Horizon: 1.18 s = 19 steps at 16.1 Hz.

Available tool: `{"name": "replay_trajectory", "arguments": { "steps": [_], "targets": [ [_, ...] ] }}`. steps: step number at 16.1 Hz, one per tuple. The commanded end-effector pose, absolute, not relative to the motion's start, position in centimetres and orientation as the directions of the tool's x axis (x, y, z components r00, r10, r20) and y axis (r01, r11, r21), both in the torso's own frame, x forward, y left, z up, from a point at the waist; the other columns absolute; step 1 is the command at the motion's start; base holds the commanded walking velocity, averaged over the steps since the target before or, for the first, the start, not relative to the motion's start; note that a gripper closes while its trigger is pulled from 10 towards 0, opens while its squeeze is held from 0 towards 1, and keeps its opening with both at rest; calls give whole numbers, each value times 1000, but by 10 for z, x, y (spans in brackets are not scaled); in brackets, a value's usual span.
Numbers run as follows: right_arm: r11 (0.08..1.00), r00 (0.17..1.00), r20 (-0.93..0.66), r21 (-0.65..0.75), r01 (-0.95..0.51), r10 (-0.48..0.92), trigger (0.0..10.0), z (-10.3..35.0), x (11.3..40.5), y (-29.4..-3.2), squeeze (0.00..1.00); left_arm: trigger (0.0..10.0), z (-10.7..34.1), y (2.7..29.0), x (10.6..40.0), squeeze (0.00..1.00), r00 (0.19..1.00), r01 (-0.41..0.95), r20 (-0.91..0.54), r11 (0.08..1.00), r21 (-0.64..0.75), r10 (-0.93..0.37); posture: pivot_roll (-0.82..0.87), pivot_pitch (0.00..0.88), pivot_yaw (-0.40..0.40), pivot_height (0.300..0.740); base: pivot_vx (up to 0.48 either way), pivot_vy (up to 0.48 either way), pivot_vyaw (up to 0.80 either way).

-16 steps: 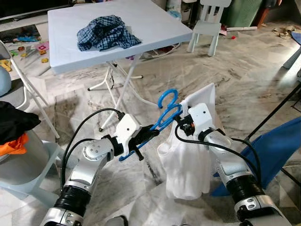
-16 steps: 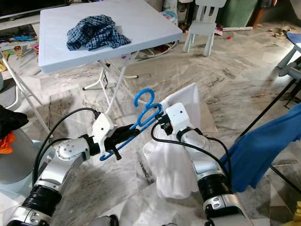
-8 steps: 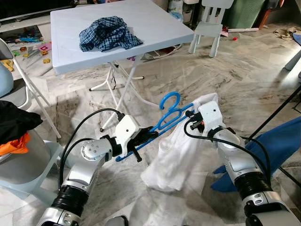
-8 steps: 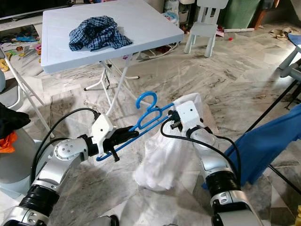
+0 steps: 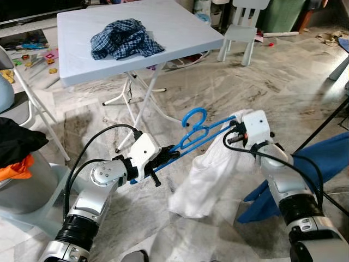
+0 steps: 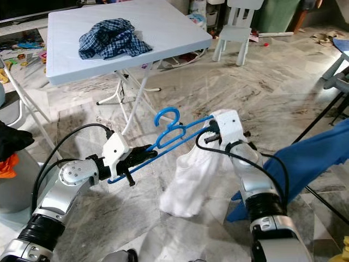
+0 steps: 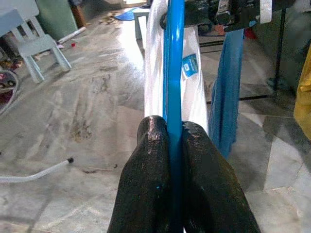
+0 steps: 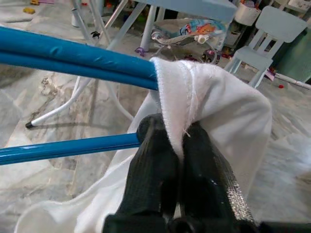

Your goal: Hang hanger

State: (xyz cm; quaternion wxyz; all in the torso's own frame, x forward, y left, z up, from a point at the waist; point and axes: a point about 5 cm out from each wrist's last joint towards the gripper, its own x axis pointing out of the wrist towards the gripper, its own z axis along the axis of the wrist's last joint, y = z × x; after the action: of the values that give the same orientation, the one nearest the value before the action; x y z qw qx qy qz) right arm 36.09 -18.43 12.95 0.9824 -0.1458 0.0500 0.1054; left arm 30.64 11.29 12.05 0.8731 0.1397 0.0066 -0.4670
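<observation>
Blue hanger [image 5: 192, 134] clenched by left gripper [image 5: 163, 159], right gripper [image 8: 171, 145] pinching white garment [image 5: 210, 174] (hanging floorward).

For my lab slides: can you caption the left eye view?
Left pincer holds one end of a blue hanger while the right pincer pinches a white garment at its other end.

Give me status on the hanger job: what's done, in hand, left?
Done: left gripper is shut on the blue hanger. In hand: right gripper pinches the white garment, its edge over one hanger end; the rest sags toward the floor. Left: finish pulling the garment off the hanger, then hang it; it's on no rail yet.
</observation>
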Motion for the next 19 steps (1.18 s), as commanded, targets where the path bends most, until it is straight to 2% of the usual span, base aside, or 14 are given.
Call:
{"name": "replay_trajectory", "arguments": {
  "steps": [1,5,6,8,10,12,14,15,16,17,19],
  "targets": [
    [953,987,-113,-271,-139,112,0,138,363,-205,0,0,121,122,309,0,601,788,-146,552,273,-786,-56,110,-15,740,0,0,0],
    [951,988,-112,-280,-133,105,0,143,364,-211,0,0,112,127,309,0,653,750,-182,594,292,-735,-57,117,-24,740,0,0,0],
    [950,988,-112,-280,-137,109,0,144,364,-212,0,0,108,134,314,0,701,708,-217,629,320,-679,-57,119,-25,740,0,0,0],
    [949,986,-117,-278,-148,120,0,145,365,-212,0,0,108,138,318,0,732,677,-217,654,338,-646,-56,120,-25,740,0,0,0],
    [916,949,-187,-268,-299,255,0,142,363,-204,0,0,110,143,324,0,778,624,-212,692,362,-591,-58,123,-22,740,0,0,0],
    [878,918,-205,-281,-388,341,0,147,361,-203,0,0,105,144,322,0,765,640,-250,654,403,-594,-58,123,-22,740,0,0,0],
    [912,957,-144,-294,-285,253,0,164,369,-217,0,0,103,146,318,0,746,662,-260,638,394,-613,-59,126,-20,740,0,0,0],
    [937,974,-97,-266,-225,206,0,174,374,-221,0,0,102,143,313,0,713,694,-270,596,405,-647,-59,128,-20,740,0,0,0],
    [973,992,-30,-193,-128,125,0,187,381,-221,0,0,102,133,297,0,585,798,-306,467,381,-751,-59,128,-20,740,0,0,0],
    [983,993,-16,-146,-114,113,0,190,383,-217,0,0,101,129,287,0,516,842,-328,400,362,-791,-59,133,-19,740,0,0,0],
    [980,997,6,-184,-69,71,0,192,388,-206,0,0,104,123,273,0,412,891,-357,288,351,-838,-47,132,-19,740,0,0,0]
  ]
}}
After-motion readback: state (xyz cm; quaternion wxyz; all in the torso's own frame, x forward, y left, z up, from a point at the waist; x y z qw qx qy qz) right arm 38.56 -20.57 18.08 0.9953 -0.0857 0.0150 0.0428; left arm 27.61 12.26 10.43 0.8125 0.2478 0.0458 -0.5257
